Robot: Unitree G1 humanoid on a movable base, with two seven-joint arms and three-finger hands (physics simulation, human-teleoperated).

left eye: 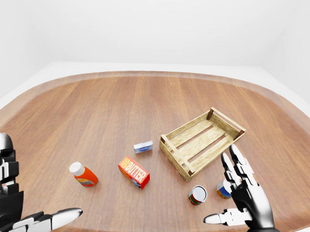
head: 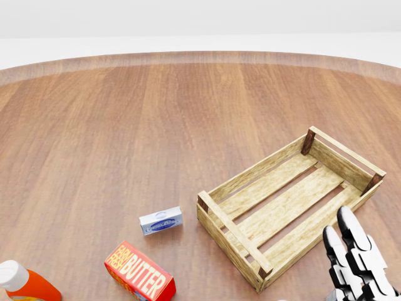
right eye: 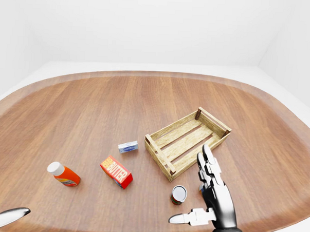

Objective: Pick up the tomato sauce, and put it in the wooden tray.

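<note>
While your right hand (left eye: 242, 194) was open and empty beside the tomato sauce (left eye: 197, 195), you needed to wrap its fingers around the can before lifting toward the wooden tray (left eye: 201, 142).

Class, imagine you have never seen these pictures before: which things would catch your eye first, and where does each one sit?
The slatted wooden tray draws the eye first, lying empty and askew right of the table's middle in the left-eye view. Next comes the robot's open right hand, fingers spread, at the lower right above a small can. Bright red spots follow at lower left: the butter box and an orange bottle standing upright.
</note>
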